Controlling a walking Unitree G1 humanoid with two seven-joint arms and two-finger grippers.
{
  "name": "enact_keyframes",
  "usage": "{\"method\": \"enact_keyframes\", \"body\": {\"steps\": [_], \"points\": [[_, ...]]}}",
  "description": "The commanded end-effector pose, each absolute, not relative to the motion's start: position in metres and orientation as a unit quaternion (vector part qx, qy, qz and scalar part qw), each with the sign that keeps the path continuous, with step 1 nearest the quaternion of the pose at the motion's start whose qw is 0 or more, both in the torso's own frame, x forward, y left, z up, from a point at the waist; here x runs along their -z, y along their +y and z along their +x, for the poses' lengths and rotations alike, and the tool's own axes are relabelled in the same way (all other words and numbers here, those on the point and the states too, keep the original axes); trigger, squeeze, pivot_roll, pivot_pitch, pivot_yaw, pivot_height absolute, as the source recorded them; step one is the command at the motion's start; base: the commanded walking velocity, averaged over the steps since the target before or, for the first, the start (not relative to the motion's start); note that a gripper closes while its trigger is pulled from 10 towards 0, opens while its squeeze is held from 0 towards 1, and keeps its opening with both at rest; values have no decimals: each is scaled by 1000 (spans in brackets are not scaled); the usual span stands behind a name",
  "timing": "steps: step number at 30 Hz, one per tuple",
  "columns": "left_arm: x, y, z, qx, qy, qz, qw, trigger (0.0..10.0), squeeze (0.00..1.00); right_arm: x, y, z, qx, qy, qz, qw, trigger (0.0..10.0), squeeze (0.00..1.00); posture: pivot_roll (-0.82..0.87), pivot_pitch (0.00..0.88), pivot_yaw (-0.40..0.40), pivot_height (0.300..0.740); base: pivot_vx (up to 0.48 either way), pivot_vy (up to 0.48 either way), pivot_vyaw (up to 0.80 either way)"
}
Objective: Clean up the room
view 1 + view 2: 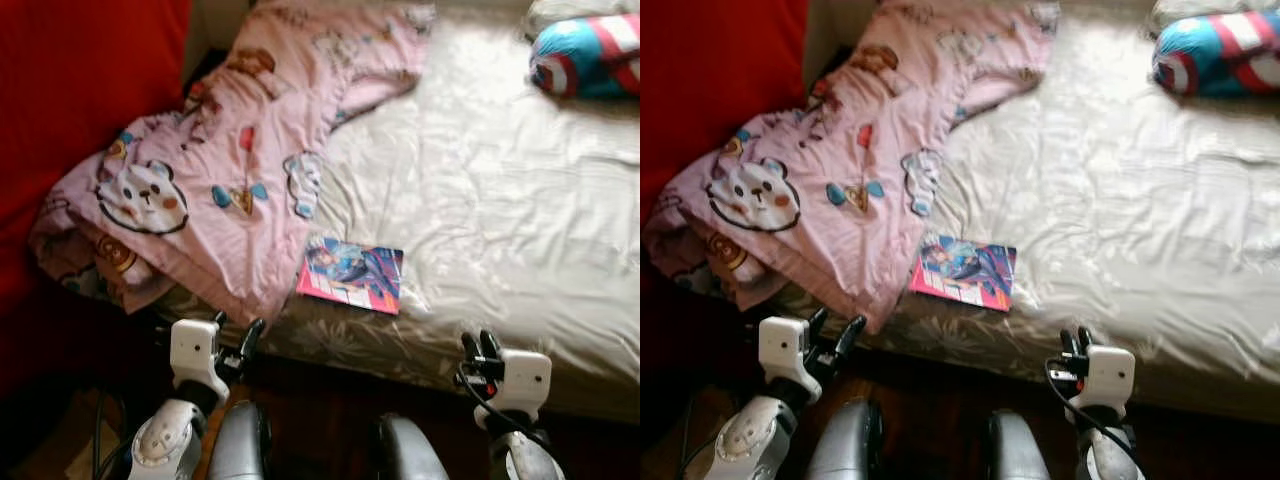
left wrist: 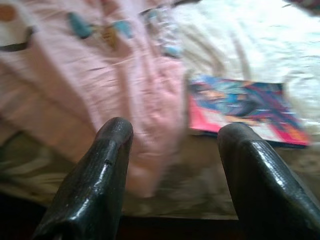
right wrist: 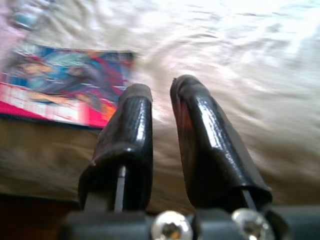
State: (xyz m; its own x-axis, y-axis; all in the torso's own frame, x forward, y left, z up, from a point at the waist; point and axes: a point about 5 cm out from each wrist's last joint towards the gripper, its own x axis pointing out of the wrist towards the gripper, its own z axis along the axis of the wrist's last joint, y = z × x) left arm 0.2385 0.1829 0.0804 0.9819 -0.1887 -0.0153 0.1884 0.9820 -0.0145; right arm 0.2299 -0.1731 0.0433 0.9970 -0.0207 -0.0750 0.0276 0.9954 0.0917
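Pink quilt: the crumpled pink cotton quilt printed with cartoon bears [image 1: 215, 170] lies heaped over the near left part of the cream-sheeted bed [image 1: 500, 200], one corner spilling off the bed's near edge.
Magazine: you have a thin glossy magazine with a blue and pink cover [image 1: 352, 274] lying flat on the bed, just beside the quilt's lower edge and close to the bed's near edge.
Pillow: a blue, red and white striped cushion [image 1: 590, 52] sits at the bed's far right corner, well apart from the magazine.
Red wall: a red surface [image 1: 70, 90] stands to the left of the bed.
Left gripper: your left gripper [image 1: 240, 350] hangs at the bed's near edge below the quilt corner, fingers spread wide, nothing between them.
Right gripper: your right gripper [image 1: 478, 352] hangs at the bed's near edge to the right of the magazine, fingers drawn nearly together with only a thin gap, holding nothing.
Step in hand: probably the magazine first.
How to do it well: bring your left gripper in low over the bed's edge, slip one finger under the cover's near border, and keep clear of the quilt fold so you don't pinch cloth along with paper.
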Motion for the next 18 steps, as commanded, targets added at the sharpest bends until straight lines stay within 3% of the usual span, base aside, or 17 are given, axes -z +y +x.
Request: {"method": "enact_keyframes", "body": {"steps": [1, 11, 15, 16, 17, 18], "points": [[-80, 182, 238, 96, 13, -10, 995, 10000, 0, -39, -178, 224, 18, 50, 40, 998, 10000, 0, 65, 236, -22, 607, 341, 0, 0], [-83, 180, 239, 99, 6, -11, 995, 10000, 0, -35, -177, 228, 7, 63, 40, 997, 10000, 0, 63, 241, -21, 607, 333, 0, 110], [-83, 178, 240, 104, 7, -13, 994, 10000, 0, -27, -173, 232, -11, 87, 47, 995, 10000, 0, 63, 239, -23, 607, 0, 0, 0], [-83, 177, 241, 105, 7, -13, 994, 10000, 0, -25, -172, 233, -15, 93, 49, 994, 10000, 439, 63, 241, -22, 607, 0, 0, 0], [-83, 177, 241, 106, 7, -13, 994, 10000, 0, -24, -172, 234, -17, 96, 52, 994, 10000, 439, 63, 241, -22, 607, 0, 0, 0], [-83, 177, 242, 107, 7, -13, 994, 10000, 0, -22, -171, 237, -18, 104, 52, 993, 10000, 1000, 63, 241, -22, 607, 0, 0, 0]]}}
